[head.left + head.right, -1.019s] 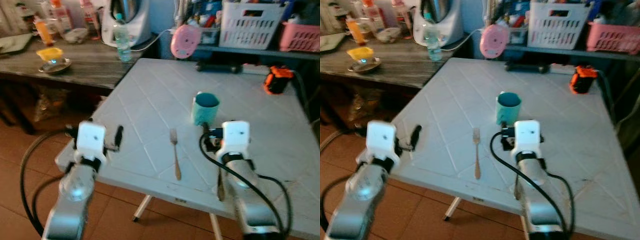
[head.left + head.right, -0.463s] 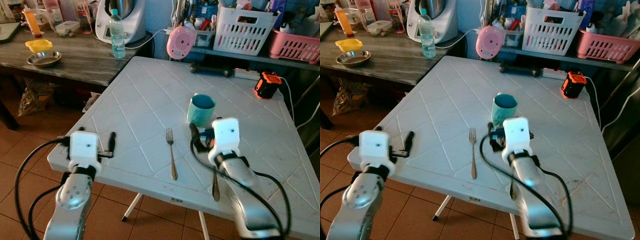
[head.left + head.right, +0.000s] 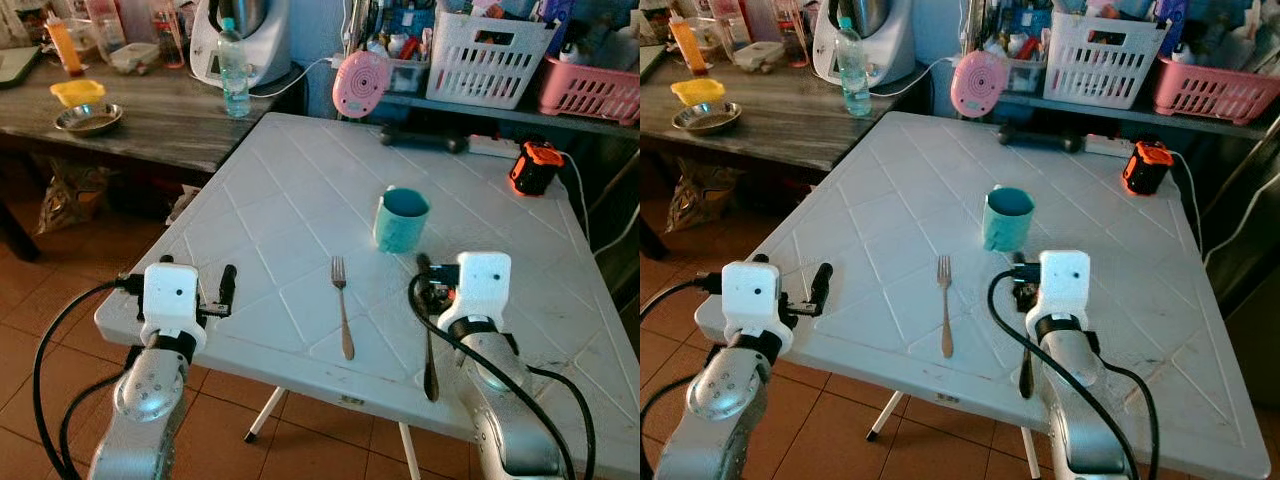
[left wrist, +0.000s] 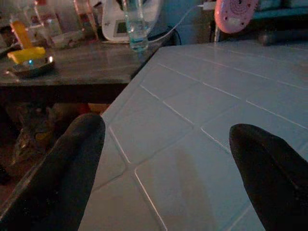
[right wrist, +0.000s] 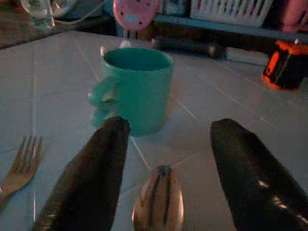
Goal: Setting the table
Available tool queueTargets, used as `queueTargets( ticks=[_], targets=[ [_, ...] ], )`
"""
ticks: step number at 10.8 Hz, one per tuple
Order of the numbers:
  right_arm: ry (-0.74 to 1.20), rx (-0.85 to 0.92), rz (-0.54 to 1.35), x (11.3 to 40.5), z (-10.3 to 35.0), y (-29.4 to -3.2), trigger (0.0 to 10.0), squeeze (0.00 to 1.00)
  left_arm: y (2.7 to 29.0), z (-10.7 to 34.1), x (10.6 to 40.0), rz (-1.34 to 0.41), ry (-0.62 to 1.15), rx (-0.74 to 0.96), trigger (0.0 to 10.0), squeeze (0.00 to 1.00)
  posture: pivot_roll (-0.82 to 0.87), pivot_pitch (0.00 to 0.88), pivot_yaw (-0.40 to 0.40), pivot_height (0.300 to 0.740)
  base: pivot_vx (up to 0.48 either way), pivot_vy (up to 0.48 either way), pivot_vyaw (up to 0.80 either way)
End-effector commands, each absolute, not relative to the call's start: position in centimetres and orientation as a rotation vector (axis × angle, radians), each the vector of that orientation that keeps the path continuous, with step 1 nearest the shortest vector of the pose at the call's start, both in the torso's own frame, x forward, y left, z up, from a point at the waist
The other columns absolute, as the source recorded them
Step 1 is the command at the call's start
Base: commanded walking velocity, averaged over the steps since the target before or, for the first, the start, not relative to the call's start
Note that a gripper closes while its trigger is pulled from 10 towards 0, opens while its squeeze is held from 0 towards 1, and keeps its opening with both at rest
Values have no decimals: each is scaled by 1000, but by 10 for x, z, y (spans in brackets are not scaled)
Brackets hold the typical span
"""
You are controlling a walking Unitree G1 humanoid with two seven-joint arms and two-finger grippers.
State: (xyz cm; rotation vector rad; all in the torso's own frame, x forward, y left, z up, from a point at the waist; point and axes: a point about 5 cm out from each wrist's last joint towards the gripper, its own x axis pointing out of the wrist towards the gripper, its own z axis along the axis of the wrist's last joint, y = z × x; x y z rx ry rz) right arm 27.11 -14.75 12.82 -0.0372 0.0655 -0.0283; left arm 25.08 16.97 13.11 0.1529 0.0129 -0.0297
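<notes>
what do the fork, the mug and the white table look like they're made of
Fork: metal, likely steel; thin, with a dull grey-gold sheen.
Mug: probably glazed ceramic, though plastic is possible; thick teal wall, smooth surface.
Table: looks like moulded white plastic, matte, with a diamond grid of grooves pressed in.

No text, label, brand, number or sign could be read anywhere in these views. The bottles on the wooden side table point(image 3: 150, 120) carried labels too small and blurred to make out, and the same went for the water bottle point(image 3: 235, 72) beside the white appliance point(image 3: 245, 40). The teal mug point(image 3: 401, 219), the pink round object point(image 3: 361, 84) and the orange device point(image 3: 535, 166) showed no legible marking.
</notes>
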Motion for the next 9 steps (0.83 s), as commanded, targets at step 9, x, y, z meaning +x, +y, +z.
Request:
queueTargets(
  ticks=[9],
  targets=[
    [271, 153, 195, 277, 120, -101, 10000, 1000, 148, 112, 235, -287, 164, 105, 10000, 0, 88, 97, -57, 740, 0, 0, 0]
  ],
)
